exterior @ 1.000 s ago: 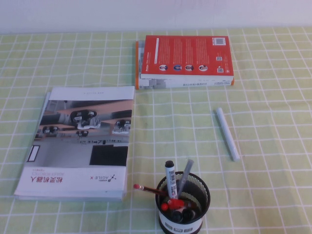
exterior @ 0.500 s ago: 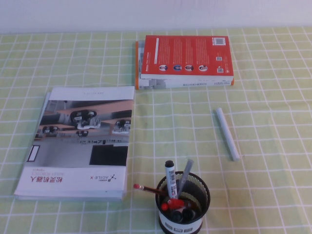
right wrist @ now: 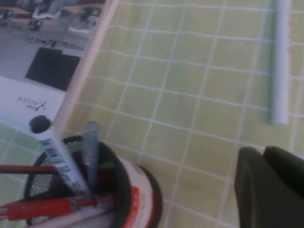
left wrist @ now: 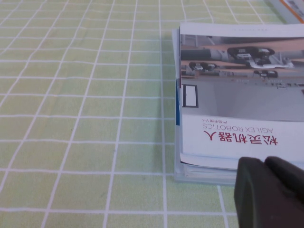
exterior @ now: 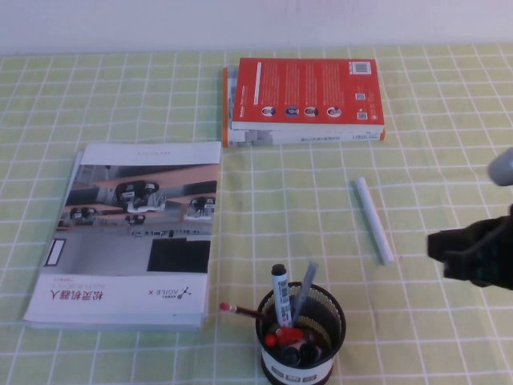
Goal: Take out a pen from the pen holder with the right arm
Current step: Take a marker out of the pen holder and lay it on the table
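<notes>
A green checked cloth is covering the desk (exterior: 120,88). The mesh pen holder (exterior: 300,337) is standing at the near edge, carrying a black-capped marker (exterior: 280,290), a grey pen (exterior: 304,287) and a red pen (exterior: 240,310). The right gripper (exterior: 439,247) is hovering to its right, near a loose pale pen (exterior: 374,220), jaws closed on nothing. The left gripper (left wrist: 264,165) is hanging over the near edge of the booklet (exterior: 136,233), jaws likewise closed.

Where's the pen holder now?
High view: pen holder at the near edge, right of the magazine. Right hand hovers to its right; left hand by the magazine.
</notes>
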